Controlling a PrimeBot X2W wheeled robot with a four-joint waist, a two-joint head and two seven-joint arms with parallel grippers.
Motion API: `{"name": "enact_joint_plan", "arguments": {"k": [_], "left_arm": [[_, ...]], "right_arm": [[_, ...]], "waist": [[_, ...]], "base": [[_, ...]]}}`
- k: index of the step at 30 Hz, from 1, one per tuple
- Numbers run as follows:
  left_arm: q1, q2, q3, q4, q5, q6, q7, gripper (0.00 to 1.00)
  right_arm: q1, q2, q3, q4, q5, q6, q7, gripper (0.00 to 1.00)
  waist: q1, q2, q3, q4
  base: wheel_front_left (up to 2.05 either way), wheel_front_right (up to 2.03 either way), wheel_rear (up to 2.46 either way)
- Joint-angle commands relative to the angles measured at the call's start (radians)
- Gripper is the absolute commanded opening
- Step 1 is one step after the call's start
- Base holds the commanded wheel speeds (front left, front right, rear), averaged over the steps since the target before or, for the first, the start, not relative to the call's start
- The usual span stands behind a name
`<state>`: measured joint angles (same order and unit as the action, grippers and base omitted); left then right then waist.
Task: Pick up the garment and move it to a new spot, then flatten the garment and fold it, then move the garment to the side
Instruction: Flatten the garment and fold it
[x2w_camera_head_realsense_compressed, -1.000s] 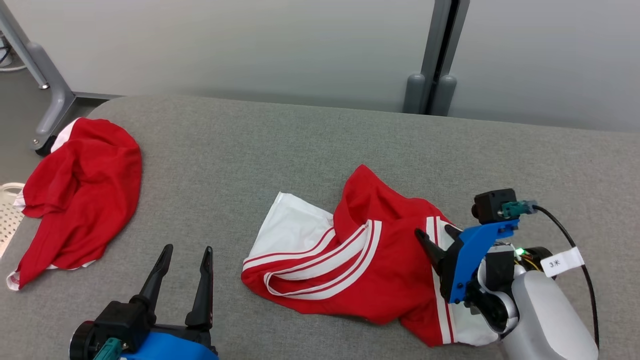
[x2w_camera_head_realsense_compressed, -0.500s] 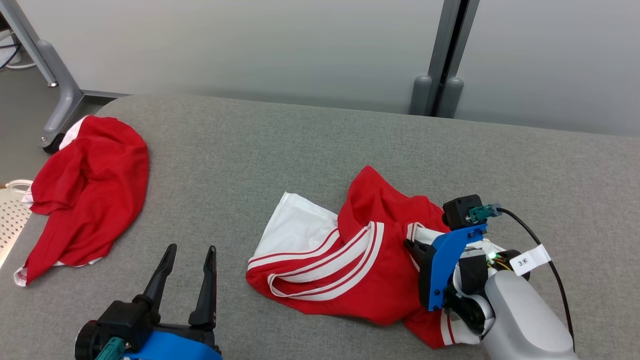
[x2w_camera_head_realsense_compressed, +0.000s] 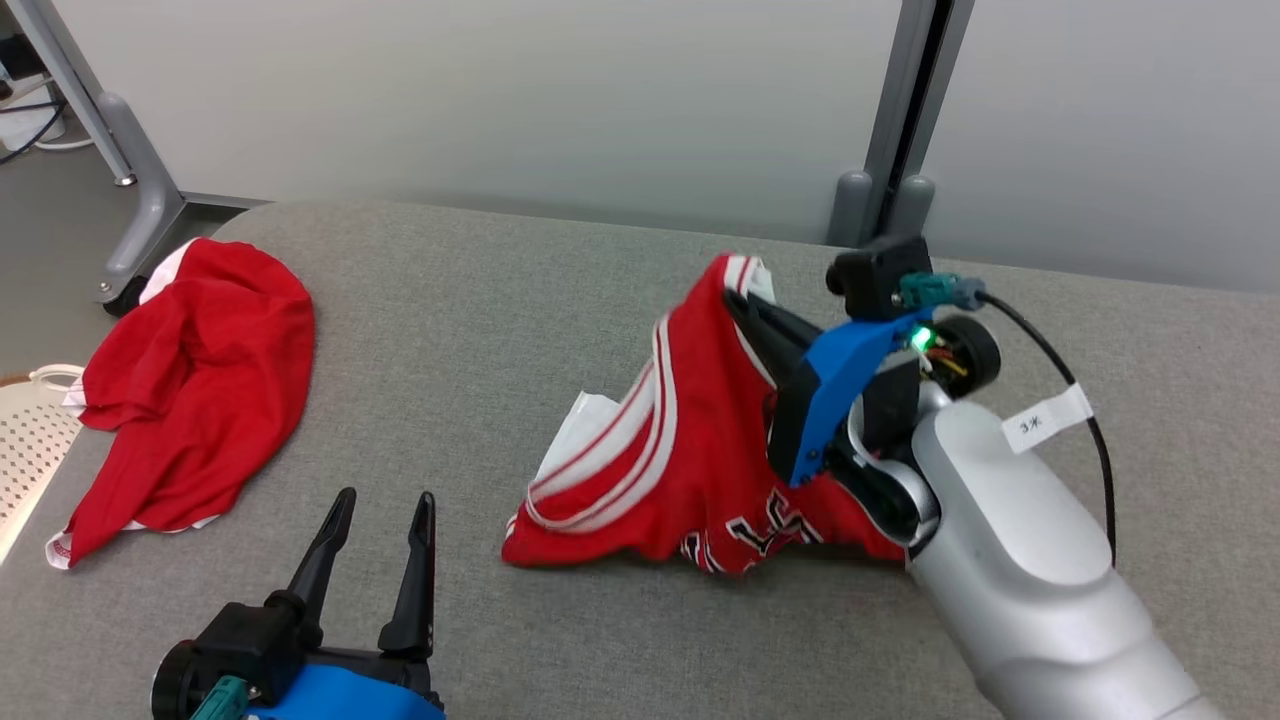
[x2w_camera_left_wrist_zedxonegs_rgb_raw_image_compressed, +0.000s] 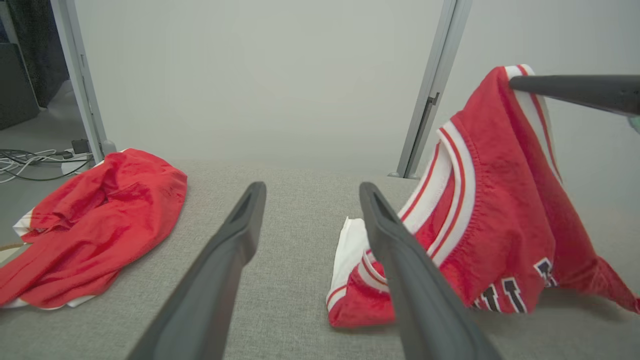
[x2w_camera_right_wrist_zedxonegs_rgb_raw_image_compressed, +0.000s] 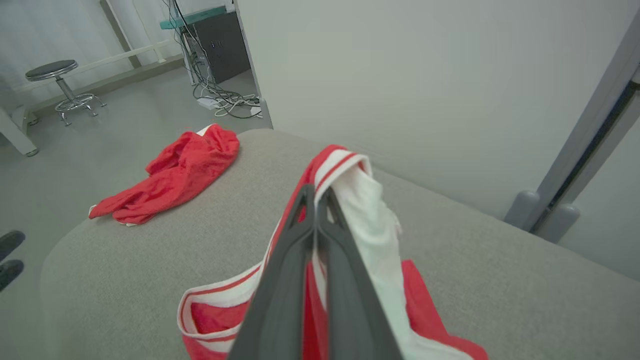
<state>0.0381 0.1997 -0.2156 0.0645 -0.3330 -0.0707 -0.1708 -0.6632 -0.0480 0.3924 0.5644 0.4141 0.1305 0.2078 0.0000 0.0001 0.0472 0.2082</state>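
Grey padded table (x2w_camera_head_realsense_compressed: 480, 300) in front of you holds the garment (x2w_camera_head_realsense_compressed: 680, 450), red with white stripes, right of centre, and another red cloth (x2w_camera_head_realsense_compressed: 190, 380) well apart at the far left edge. Your right gripper (x2w_camera_head_realsense_compressed: 738, 298) has its jaws pinched tight on the garment's striped top edge, holding it up off the table while the lower part, with dark lettering, rests on the surface. Your left gripper (x2w_camera_head_realsense_compressed: 383, 498) hovers at the near left, jaws spread wide, apart from both.
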Motion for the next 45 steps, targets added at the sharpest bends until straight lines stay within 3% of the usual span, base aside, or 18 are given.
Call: {"name": "enact_joint_plan", "arguments": {"k": [1, 10, 17, 21, 25, 31, 39, 45], "left_arm": [[-0.017, 0.006, -0.004, -0.005, 0.004, 0.0, -0.008, 1.0], [-0.039, 0.002, -0.019, -0.012, 0.008, 0.002, -0.022, 1.0], [-0.047, 0.006, -0.019, -0.021, 0.009, 0.01, -0.033, 1.0], [-0.043, 0.008, -0.021, -0.022, 0.008, 0.011, -0.037, 1.0], [-0.04, 0.008, -0.024, -0.019, 0.003, 0.013, -0.041, 1.0], [-0.041, 0.009, -0.026, -0.009, -0.003, 0.011, -0.046, 1.0], [-0.035, 0.016, -0.031, 0.003, -0.008, 0.015, -0.052, 1.0], [-0.025, 0.024, -0.033, 0.002, -0.008, 0.016, -0.051, 1.0]], "right_arm": [[-0.058, -0.004, 0.013, -0.014, -0.004, 0.0, -0.03, 0.0], [-0.393, -0.005, 0.091, -0.035, -0.033, 0.0, -0.282, 0.0], [-0.487, -0.022, 0.03, 0.007, -0.035, 0.0, -0.423, 0.0], [-0.375, -0.056, -0.058, 0.057, -0.052, 0.0, -0.396, 0.0], [-0.202, -0.092, -0.208, 0.087, -0.095, 0.0, -0.359, 0.0], [0.032, -0.067, -0.365, 0.015, -0.158, 0.0, -0.305, 0.0], [0.394, -0.005, -0.507, -0.345, -0.212, 0.0, -0.154, 0.0], [0.612, -0.003, -0.507, -0.641, -0.058, 0.0, -0.018, 0.0]], "waist": [[0.0, -0.0001, 0.002, 0.002], [0.0, -0.0001, 0.005, 0.03], [0.0, -0.0001, 0.019, 0.022], [0.0, -0.0001, 0.023, 0.004], [0.0, -0.0001, 0.028, -0.02], [0.0, -0.0001, 0.03, -0.049], [0.0, -0.0001, 0.016, -0.085], [0.0, -0.0001, 0.011, -0.107]], "base": [[0.0, 0.0, 0.0], [0.0, 0.0, 0.0], [0.0, 0.0, 0.0], [0.0, 0.0, 0.0], [0.0, 0.0, 0.0], [0.0, 0.0, 0.0], [0.0, 0.0, 0.0], [0.0, 0.0, 0.0]]}}
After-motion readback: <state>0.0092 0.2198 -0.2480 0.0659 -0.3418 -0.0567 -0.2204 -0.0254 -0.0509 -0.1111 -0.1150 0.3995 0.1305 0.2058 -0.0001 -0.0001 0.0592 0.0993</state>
